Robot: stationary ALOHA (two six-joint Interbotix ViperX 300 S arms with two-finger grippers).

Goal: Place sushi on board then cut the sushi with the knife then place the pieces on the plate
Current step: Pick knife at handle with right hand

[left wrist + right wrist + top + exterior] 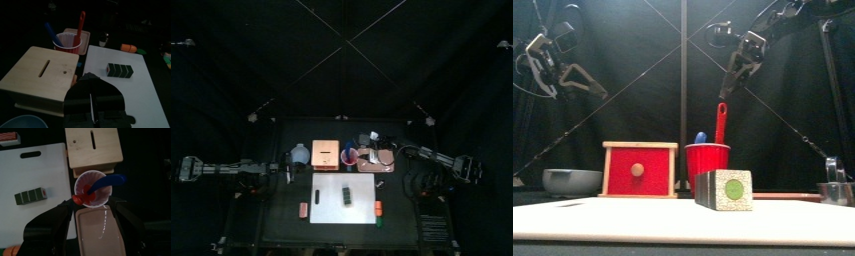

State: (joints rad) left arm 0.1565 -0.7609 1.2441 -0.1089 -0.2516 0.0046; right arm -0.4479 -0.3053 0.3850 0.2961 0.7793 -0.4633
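The dark green sushi roll (346, 194) (724, 189) lies whole on the white cutting board (362, 213) (633, 222). Behind the board stands the red cup (707, 160) (90, 189) with a red knife (720, 122) and a blue knife (108, 182) in it. Right of the cup lies the pink tray (380, 162) (97, 233). My right gripper (93, 220) (740, 62) hangs open high above the cup and the tray's near end, holding nothing. At the left, my left gripper (88, 79) (287, 172) hovers shut and empty beside the wooden box, facing the sushi roll (121, 71).
A pale wooden box with a red drawer front (640, 170) (325, 153) stands left of the cup, and a blue-grey bowl (572, 181) left of that. A metal cutter (835, 190) sits at the far right. Small orange toys (303, 209) (378, 207) lie at the board's left and right edges.
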